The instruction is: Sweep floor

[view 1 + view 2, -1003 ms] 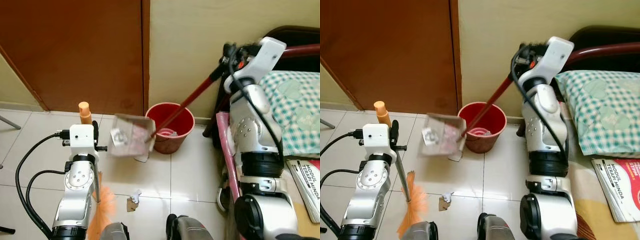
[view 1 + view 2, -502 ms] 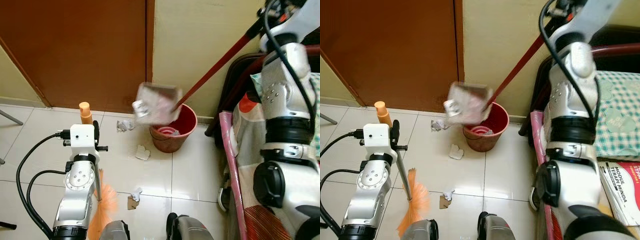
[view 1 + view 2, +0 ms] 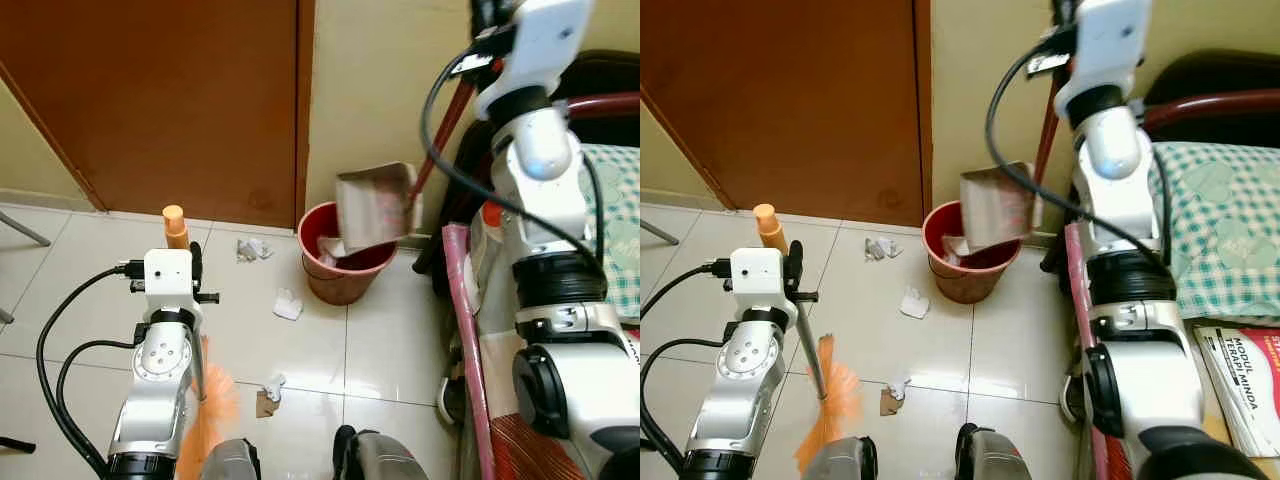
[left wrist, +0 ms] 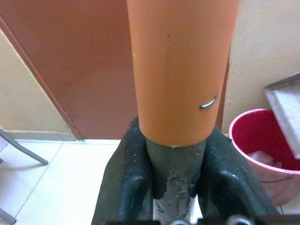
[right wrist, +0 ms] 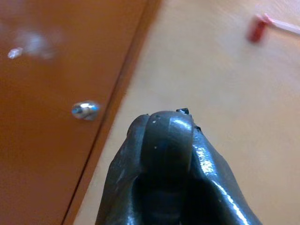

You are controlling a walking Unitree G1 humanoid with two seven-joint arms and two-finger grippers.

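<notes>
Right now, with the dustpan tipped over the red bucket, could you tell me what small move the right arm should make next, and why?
Probably hold the dustpan tipped over the red bucket a moment longer, perhaps with a slight shake. Its mouth points down into the bucket and crumpled paper lies inside, so some may be left in the pan. Scraps on the floor remain for the broom in the left gripper.

A tilted dustpan (image 3: 995, 207) hangs over the red bucket (image 3: 965, 265), with paper scraps (image 3: 911, 302) on the floor (image 3: 1020, 340).

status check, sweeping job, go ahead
Left gripper shut on orange-handled broom. Right gripper shut on red-handled dustpan, tipped over red plastic bucket. Crumpled paper scraps on floor.
</notes>
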